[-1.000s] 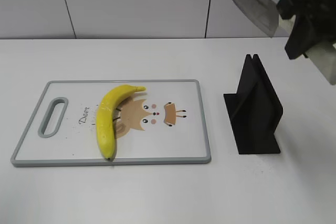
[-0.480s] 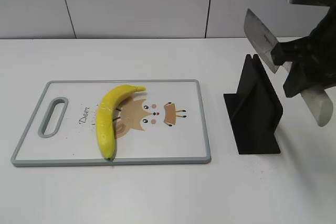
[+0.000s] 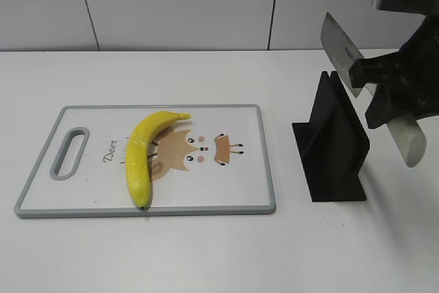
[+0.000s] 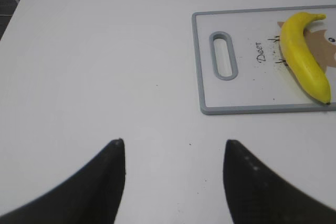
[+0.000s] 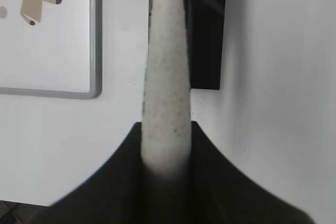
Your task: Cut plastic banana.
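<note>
Right claw: closed on the pale handle of the knife, gripping it from both sides; in the right wrist view the handle runs straight out between the two dark fingers, so the grip looks centred and firm
Knife: held in the air at the far right, blade tilted up and to the left, just above the top edge of the black knife stand; my reading is that it hangs there because the stand's slot is where the blade belongs, and the blade is clear of the slot now
Knife stand: upright on the white surface, to the right of the cutting board and apart from it, which keeps the tool within the right arm's reach without crowding the board
Plastic banana: lies flat on the left half of the cutting board, stem toward the far edge, dark tip at the near edge, curved body across the printed deer; laid so, its long side is open to a downward cut
Banana relative to right claw: well to the left and lower, with the stand and the right part of the board between them; no contact
Left claw: open, holding nothing, fingers spread over bare surface
Banana relative to left claw: far and to the right in the left wrist view, well apart
Task state: the banana looks whole, but the cutting is judged over, as the knife is on its way back to the stand
</note>
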Robot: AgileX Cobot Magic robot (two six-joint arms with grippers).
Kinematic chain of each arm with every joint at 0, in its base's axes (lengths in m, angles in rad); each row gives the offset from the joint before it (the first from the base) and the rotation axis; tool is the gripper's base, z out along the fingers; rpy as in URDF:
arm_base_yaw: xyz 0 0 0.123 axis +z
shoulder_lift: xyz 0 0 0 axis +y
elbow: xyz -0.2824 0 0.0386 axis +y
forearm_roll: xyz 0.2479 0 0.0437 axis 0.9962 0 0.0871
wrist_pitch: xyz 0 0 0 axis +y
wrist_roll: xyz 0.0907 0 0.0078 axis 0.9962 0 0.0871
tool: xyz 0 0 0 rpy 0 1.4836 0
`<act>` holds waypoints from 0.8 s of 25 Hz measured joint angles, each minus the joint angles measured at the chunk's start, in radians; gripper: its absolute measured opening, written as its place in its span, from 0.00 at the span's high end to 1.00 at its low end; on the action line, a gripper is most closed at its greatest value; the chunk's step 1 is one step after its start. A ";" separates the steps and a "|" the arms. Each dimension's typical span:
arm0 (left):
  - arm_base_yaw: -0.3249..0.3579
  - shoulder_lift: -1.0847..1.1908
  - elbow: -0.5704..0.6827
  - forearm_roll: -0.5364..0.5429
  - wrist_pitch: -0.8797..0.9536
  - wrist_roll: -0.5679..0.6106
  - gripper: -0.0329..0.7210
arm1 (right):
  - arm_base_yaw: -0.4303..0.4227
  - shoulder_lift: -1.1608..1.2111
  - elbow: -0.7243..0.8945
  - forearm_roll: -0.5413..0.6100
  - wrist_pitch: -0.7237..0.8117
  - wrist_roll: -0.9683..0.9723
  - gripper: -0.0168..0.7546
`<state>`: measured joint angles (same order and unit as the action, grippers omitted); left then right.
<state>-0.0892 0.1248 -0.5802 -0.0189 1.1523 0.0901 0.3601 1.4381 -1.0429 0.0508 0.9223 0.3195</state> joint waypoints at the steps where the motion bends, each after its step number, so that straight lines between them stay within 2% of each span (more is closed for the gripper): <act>1: 0.000 -0.027 0.012 -0.003 0.000 0.000 0.21 | 0.000 0.000 0.000 0.000 -0.001 0.000 0.75; 5: 0.000 -0.103 0.037 -0.005 -0.010 0.000 0.21 | 0.000 0.000 0.000 -0.001 -0.006 0.001 0.75; 11: 0.000 -0.109 0.070 -0.004 -0.089 -0.001 0.21 | 0.000 0.004 0.000 -0.006 -0.029 0.008 0.75; 20: 0.000 -0.109 0.073 -0.003 -0.101 -0.003 0.24 | 0.000 0.089 0.000 -0.021 -0.033 0.015 0.75</act>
<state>-0.0892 0.0158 -0.5074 -0.0223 1.0514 0.0872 0.3601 1.5273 -1.0429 0.0299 0.8888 0.3341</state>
